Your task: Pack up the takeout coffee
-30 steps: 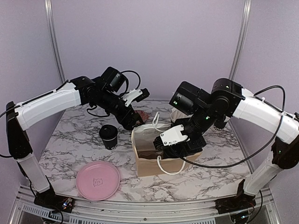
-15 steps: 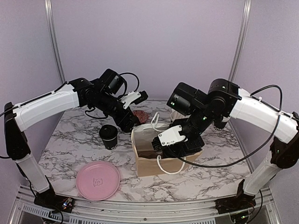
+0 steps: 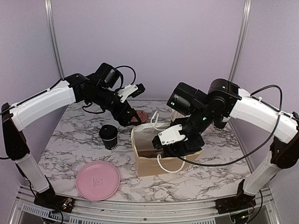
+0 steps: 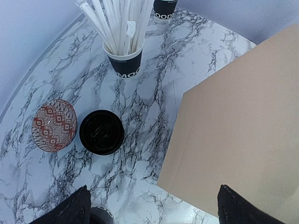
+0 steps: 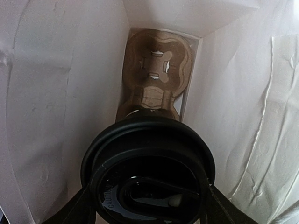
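Inside the brown paper bag (image 3: 148,164), my right gripper (image 5: 147,207) is shut on a takeout coffee cup (image 5: 147,158) with a black lid. The cup hangs above the brown pulp carrier (image 5: 156,65) on the bag's floor. In the top view the right gripper (image 3: 162,145) reaches into the bag's mouth. A second black lidded cup (image 3: 109,136) stands on the table left of the bag. My left gripper (image 4: 152,212) is open and holds nothing, above the marble by the bag's corner (image 4: 243,126). A round black lid (image 4: 102,132) lies below it; what is under the lid is hidden.
A black cup of white straws (image 4: 122,60) and another black cup (image 4: 164,8) stand beyond the lid. A red patterned dish (image 4: 54,125) sits beside the lid. A pink plate (image 3: 98,179) lies at the front left. The bag's white walls (image 5: 60,93) close in on the held cup.
My left arm has drawn back and up a little, away from the bag. The right arm shifted slightly left and keeps its hold on the cup.
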Controlling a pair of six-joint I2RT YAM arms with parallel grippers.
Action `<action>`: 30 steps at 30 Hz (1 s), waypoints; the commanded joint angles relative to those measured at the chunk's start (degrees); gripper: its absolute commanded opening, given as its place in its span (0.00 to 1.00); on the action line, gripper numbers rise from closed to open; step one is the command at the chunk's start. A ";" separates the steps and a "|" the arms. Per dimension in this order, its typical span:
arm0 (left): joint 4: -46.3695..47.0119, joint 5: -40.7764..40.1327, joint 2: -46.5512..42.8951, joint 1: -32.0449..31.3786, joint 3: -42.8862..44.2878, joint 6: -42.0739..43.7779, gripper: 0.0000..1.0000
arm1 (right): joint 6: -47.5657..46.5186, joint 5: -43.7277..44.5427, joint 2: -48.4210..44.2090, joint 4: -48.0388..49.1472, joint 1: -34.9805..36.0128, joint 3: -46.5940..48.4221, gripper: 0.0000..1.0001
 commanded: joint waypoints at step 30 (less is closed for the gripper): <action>-3.73 -3.34 3.49 0.59 7.61 2.18 0.96 | -1.72 0.00 -0.90 4.00 -0.18 -2.74 0.33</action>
